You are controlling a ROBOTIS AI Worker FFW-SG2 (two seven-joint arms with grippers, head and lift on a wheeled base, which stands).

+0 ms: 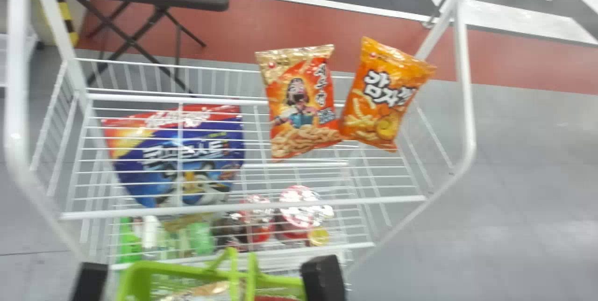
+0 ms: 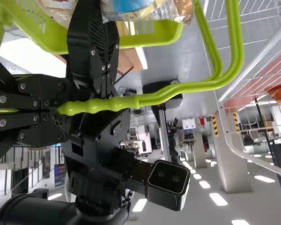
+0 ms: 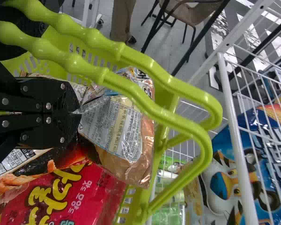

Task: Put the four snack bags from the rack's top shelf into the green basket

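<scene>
Green basket (image 1: 132,274) at six o'clock, your left gripper (image 2: 61,108) clamps its handle (image 2: 103,104), right gripper (image 3: 74,112) seemingly pinches silver-backed bag (image 3: 116,127): seat it low before releasing.

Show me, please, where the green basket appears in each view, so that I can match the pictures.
Head view: the green basket is at the bottom edge, just left of centre.
Left wrist view: along the top, from the left corner to past centre.
Right wrist view: across the left and middle.
Shared landmark: the white wire rack.
</scene>
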